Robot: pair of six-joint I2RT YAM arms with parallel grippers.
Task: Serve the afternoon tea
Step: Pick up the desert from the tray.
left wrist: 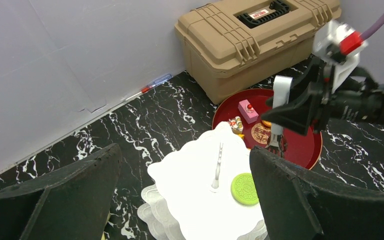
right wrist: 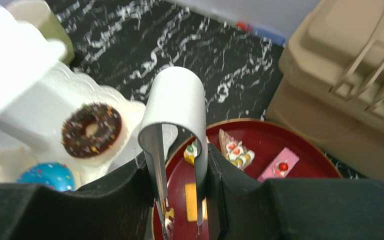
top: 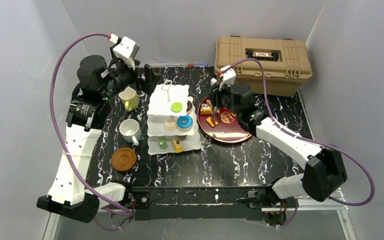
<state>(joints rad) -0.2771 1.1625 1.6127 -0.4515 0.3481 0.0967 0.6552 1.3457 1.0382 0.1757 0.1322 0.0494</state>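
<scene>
The right tool is clamped on silver tongs, their tips over the red tray, right of the white cake stand mid-tabletop. The left tool hovers just left of the stand, fingers wide apart. Left of the stand sit a pale green mug, a white mug and a brown coaster.

Light: bright, even, diffuse from overhead; shadows on the marble table soft and short
Glare: top tier of the cake stand nearly washed out; pale sheen on the red tray
Left wrist: scene sharp; left gripper's fingers dark, soft
Right wrist: stand blurred, blown white; tongs mirror-bright; right gripper's fingers black, featureless
</scene>
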